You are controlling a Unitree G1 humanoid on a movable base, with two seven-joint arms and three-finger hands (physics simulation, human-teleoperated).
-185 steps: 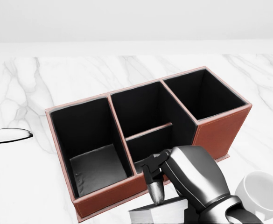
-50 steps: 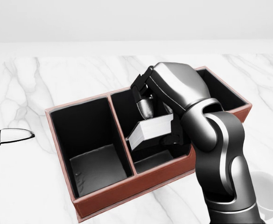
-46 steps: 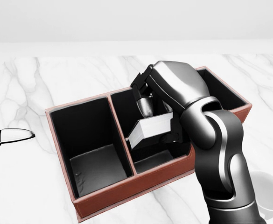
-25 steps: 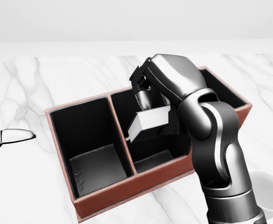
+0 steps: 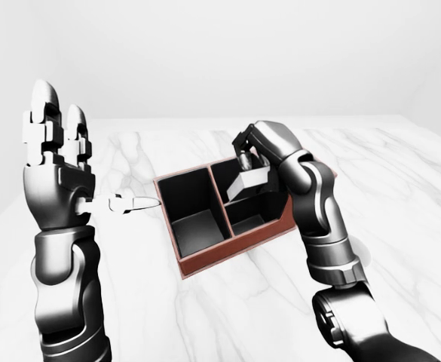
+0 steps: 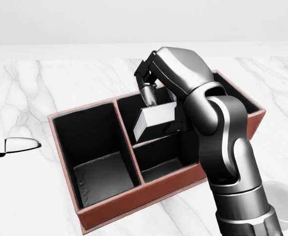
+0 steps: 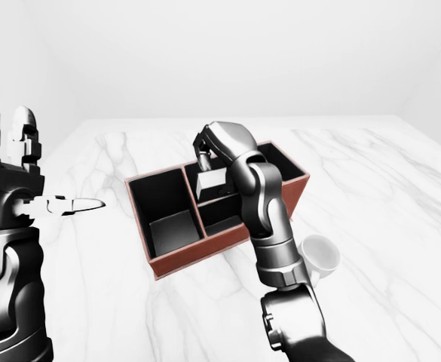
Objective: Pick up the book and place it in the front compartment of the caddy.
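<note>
Book raised from the tabletop and carried over the caddy; release pending.
Right hand (image 6: 156, 101) grips the book (image 6: 155, 120), tilted, above the middle section's divider (image 6: 156, 139), apparently over its upper cell. Caddy (image 6: 134, 204) lower cell holds nothing. Left hand (image 5: 54, 170) is raised, fingers spread wide, holding nothing.

White marble countertop (image 7: 401, 226) with grey veining fills most of each view, running out to a far edge near 12 o'clock. Behind it, plain pale grey walls (image 7: 228, 53), unmarked. In the right-eye view faint corner seams show at 10 and 2 o'clock. Lighting even and diffuse, soft shadows only. Floor not visible; no light source visible.
</note>
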